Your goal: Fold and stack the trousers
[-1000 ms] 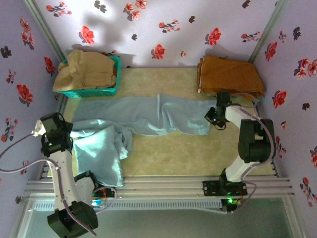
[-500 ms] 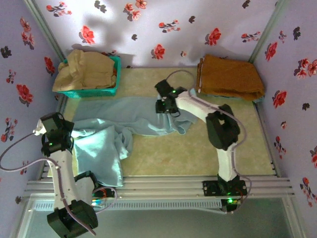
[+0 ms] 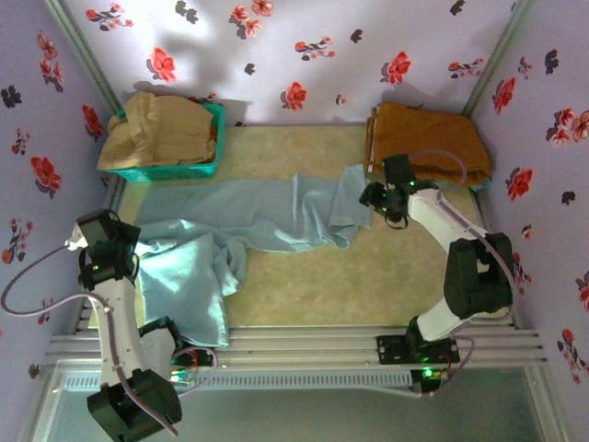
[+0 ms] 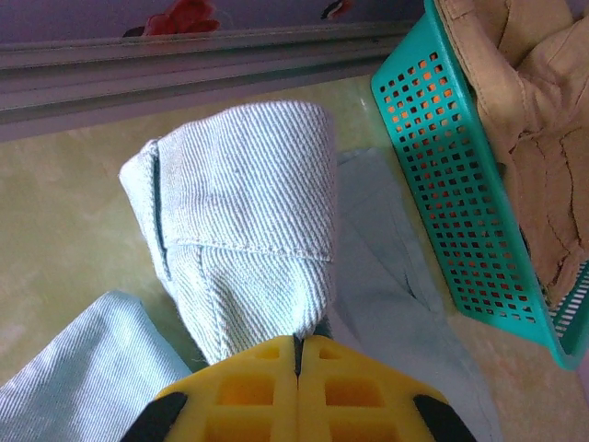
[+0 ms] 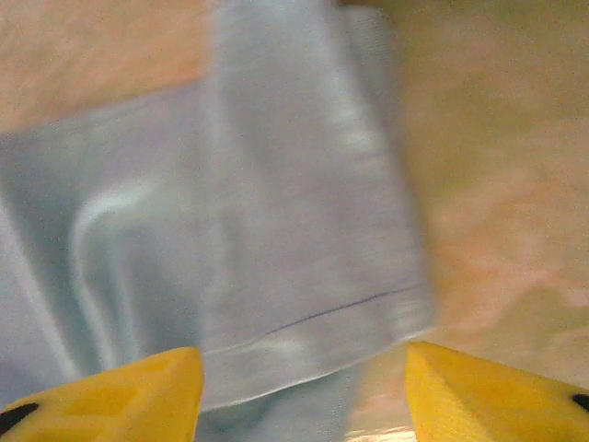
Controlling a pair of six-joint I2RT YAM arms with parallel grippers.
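The pale light-blue trousers [image 3: 267, 216] lie spread across the table, bunched at the left, and one leg end is turned up near the right arm. My left gripper [image 3: 132, 250] is shut on a bunched fold of the trousers [image 4: 248, 212], and its yellow fingers [image 4: 239, 387] are pressed together with cloth between them. My right gripper [image 3: 373, 196] hovers open just over the leg's hem [image 5: 304, 322]. Its fingertips stand wide apart on either side of the hem and nothing is held.
A teal basket [image 3: 170, 170] holding a beige-tan garment [image 3: 161, 129] stands at the back left, close to the left gripper's cloth [image 4: 460, 184]. A folded orange-brown garment [image 3: 428, 138] lies at the back right, just behind the right gripper. Flowered walls enclose the table.
The right arm swung left over the trousers with the leg end, then came back right. The leg end now lies turned over, and the right gripper is open. The left arm stayed put.
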